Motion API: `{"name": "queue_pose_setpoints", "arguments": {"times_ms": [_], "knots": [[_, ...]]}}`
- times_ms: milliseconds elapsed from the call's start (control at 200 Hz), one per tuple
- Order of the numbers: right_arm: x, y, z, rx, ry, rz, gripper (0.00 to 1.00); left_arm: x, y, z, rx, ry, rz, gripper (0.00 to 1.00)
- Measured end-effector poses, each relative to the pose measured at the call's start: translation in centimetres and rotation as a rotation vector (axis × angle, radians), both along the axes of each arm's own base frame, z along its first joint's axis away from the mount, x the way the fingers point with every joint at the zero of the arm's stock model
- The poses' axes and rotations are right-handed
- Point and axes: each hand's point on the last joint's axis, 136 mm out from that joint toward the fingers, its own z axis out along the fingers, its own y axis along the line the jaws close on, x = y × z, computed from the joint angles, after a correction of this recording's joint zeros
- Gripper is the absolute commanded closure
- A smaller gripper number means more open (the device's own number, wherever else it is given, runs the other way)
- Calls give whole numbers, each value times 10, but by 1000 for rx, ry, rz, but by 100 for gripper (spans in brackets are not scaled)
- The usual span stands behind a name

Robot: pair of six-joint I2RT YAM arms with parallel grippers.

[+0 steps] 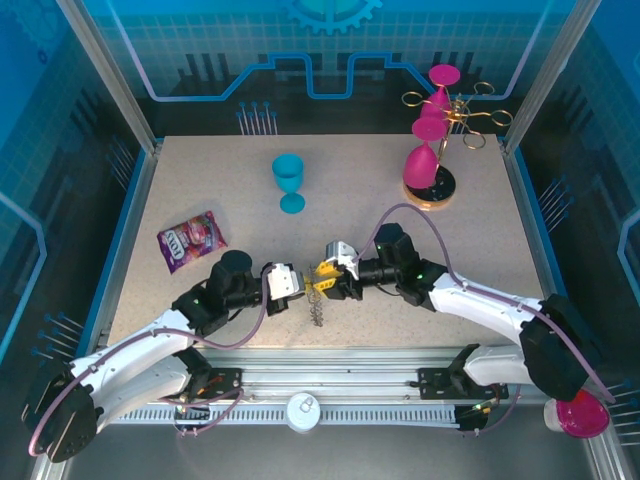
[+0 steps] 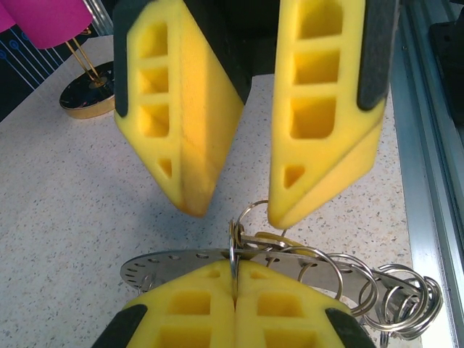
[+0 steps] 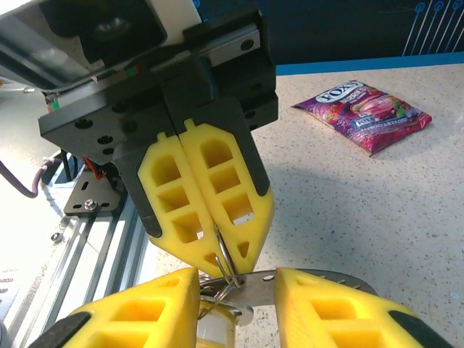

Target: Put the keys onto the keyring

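The left gripper (image 1: 303, 287) and right gripper (image 1: 324, 273) met tip to tip on the near side of the blue goblet (image 1: 289, 182), well apart from it and toward the arm bases. The keyring (image 2: 167, 266), a flat grey band pierced with holes and strung with thin wire rings, hung between them well above the table (image 1: 470, 250).

The left gripper's fingers (image 3: 217, 210) were pressed fully together, pinching one thin ring that stood on edge at the band. A yellowish piece of the keys (image 2: 236, 232) sat at that pinched ring, right against the fingertips; the rest of the bunch could not be made out. More rings trailed off the band in a loose clump (image 2: 395, 293).

The right gripper's fingers (image 2: 319, 116) stood apart with a clear gap. They straddled the band's end, and whether they touched it could not be told. The two pairs of yellow fingers crowded the same spot and covered much of the pinched ring.

A purple candy packet (image 1: 191, 240) lay left of the goblet and nearer the arms. A gold rack (image 1: 440, 140) with pink goblets stood far to the goblet's right.
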Motion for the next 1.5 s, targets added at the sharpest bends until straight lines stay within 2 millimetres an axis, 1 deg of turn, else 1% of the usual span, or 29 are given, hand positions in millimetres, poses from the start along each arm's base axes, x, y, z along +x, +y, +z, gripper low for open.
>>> {"name": "queue_pose_setpoints", "arguments": {"times_ms": [225, 450, 590, 710, 780, 846, 911, 1021, 1116, 1306, 1446, 1501], "knots": [[0, 3, -8, -17, -12, 19, 77, 0, 0, 0, 0, 1, 0, 100], [0, 7, -7, -3, -22, 34, 87, 0, 0, -1, 0, 3, 0, 100], [0, 10, -7, 9, -24, 42, 90, 1, 1, -1, -1, 10, 8, 100], [1, 11, -8, 14, -22, 48, 100, 1, 2, -3, 6, 19, 11, 100], [1, 11, -10, 12, -14, 49, 100, 1, 3, -5, 9, 24, 12, 100], [1, 11, -10, 10, -12, 49, 100, 1, 3, -5, 10, 29, 16, 93], [1, 11, -10, 2, -7, 49, 100, 1, 3, -6, 10, 34, 19, 84], [1, 10, -10, -38, 4, 59, 100, 3, 4, -7, 9, 44, 35, 80], [2, 10, -8, -79, -4, 69, 100, 5, 3, -5, 9, 43, 40, 80], [4, 7, -6, -179, -41, 88, 100, 8, 1, -4, 15, 48, 40, 84], [4, 8, -8, -266, -68, 111, 100, 7, 1, -7, 23, 60, 39, 86], [3, 8, -10, -297, -76, 120, 100, 6, 1, -9, 28, 68, 36, 88]]}}
